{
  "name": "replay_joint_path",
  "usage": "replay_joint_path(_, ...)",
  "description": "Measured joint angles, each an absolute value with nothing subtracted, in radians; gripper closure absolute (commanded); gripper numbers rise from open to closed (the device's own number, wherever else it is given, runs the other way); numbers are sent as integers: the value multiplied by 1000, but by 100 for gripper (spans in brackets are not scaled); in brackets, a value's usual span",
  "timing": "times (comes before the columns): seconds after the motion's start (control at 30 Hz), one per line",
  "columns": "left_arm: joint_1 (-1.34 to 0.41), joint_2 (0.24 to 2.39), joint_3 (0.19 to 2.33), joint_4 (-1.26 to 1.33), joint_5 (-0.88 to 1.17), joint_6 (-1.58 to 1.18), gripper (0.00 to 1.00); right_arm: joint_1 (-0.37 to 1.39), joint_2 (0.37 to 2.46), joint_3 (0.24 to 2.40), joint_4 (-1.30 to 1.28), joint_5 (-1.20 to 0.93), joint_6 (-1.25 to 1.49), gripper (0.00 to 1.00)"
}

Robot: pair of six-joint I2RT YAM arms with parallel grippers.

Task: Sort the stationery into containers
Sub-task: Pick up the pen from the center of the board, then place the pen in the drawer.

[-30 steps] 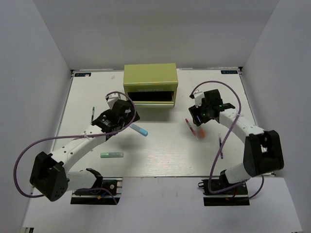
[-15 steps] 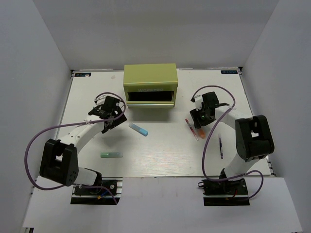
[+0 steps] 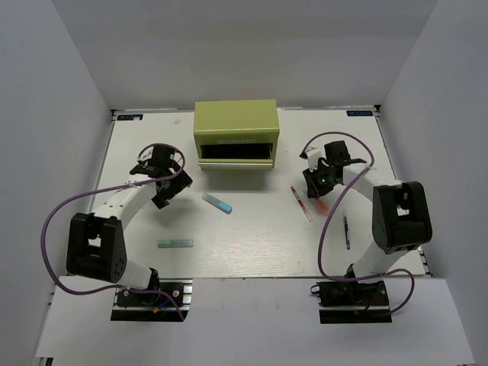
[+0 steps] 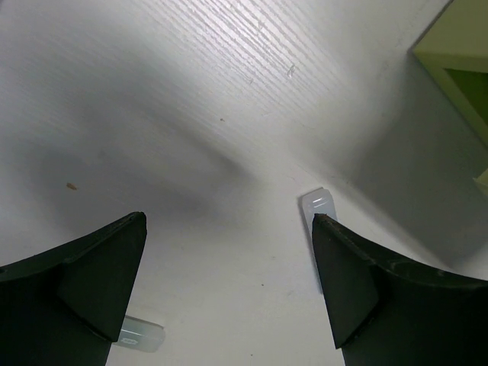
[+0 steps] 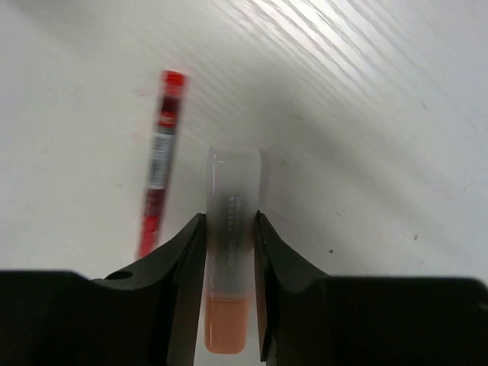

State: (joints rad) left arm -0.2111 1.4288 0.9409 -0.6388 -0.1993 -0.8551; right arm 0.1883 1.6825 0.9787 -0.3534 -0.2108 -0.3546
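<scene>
The right gripper (image 5: pixel 229 223) is nearly closed, and its two fingers press on both sides of the orange/grey marker (image 5: pixel 232 179). The grey middle of the marker sits between the fingers, the clear end sticks out past the fingertips and the orange end is back toward the wrist. I cannot tell if the marker is lifted or lies on the surface (image 3: pixel 252 229). This grip is to the right of the olive tool chest (image 3: pixel 235 120) and a little nearer than its front. The red-white pen (image 5: pixel 158 164) lies just beside the marker, on the chest's side of it, and does not touch the gripper.

The left gripper (image 4: pixel 229 229) is wide open and holds nothing. It is to the left of the chest, and a corner of the chest shows at the edge of its wrist view. The white end of the light-blue/white marker (image 4: pixel 318 206) is just beside one finger.

The light-blue/white marker lies in front of the chest. The pale green marker (image 3: pixel 175 243) lies further in front and to the left. The dark blue pen (image 3: pixel 346 232) lies in front and far to the right. The chest's front shows a dark opening
</scene>
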Motion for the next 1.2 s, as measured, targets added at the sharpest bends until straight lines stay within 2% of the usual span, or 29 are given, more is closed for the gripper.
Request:
replay_joint_path(0.17,-202,1455,928,-622,-88,-921,3,196,1566,1034,-456,-422,-594,89)
replay_joint_path(0.43,-234,1452,851,-594,72,-1107,3,299,1493,1351,-564,-731,-930,89)
replay_joint_path(0.57,-248,1451,851,-590,93,-1192,2,391,1538,1462,-582,-771,-1003,87)
replay_joint_path(0.83,-299,1493,887,-575,90,-1290,2,520,1800,1706,-544,-700,-1028,86)
replay_joint_path(0.9,-313,1533,918,-574,86,-1299,2,532,1869,1771,-541,-669,-1024,75)
replay_joint_path(0.97,-328,1570,947,-580,81,-1306,2,538,1931,1834,-542,-640,-1015,50)
replay_joint_path(1.0,-336,1594,968,-595,78,-1310,2,540,1958,1865,-543,-626,-1011,30)
replay_joint_path(1.03,-344,1619,989,-607,72,-1311,2,542,1980,1889,-545,-614,-1000,23)
replay_joint_path(1.1,-358,1662,1019,-621,62,-1314,2,544,2000,1908,-542,-593,-986,16)
replay_joint_path(1.2,-379,1686,1028,-645,44,-1322,3,544,1995,1900,-531,-582,-969,15)
